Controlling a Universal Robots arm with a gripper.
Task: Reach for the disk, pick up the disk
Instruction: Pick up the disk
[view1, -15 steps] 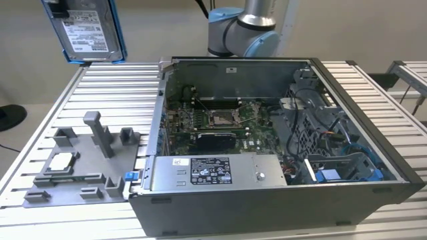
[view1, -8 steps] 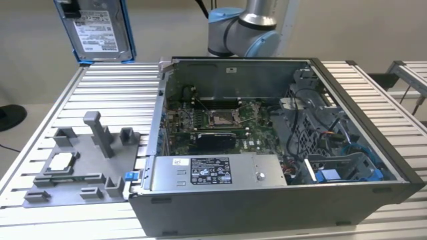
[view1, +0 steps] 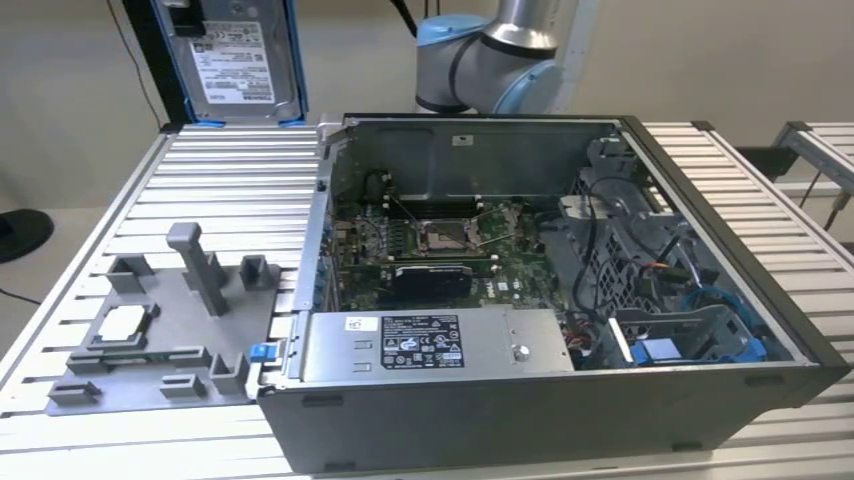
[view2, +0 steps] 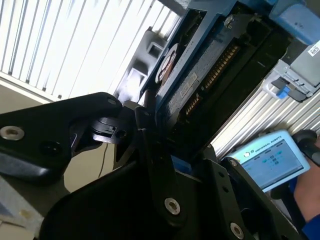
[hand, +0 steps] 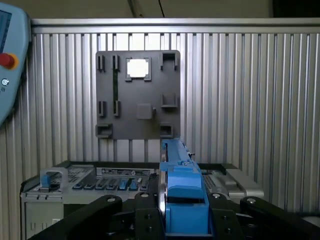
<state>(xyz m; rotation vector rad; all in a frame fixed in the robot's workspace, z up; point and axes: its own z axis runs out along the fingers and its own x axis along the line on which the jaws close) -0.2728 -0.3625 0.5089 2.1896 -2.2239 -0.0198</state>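
slatted metal table (view1: 200, 190) carries an open computer case (view1: 534, 420) and a grey fixture plate (view1: 160, 340). the disk (view1: 234, 60) is held upright in the air above the table, at the exterior view's left. in both wrist views the pincer (hand: 185, 220) pinches its blue bracket.

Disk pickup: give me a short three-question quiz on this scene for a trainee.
1. True or false: in the exterior view the disk is upright, outside the computer case.
2. In the first wrist view, what sits between the end effector fingers? A) a silver chip B) the disk C) a cable
3. Fill in: the bracket framing the disk is ____.
Key: 1 true; 2 B; 3 blue.
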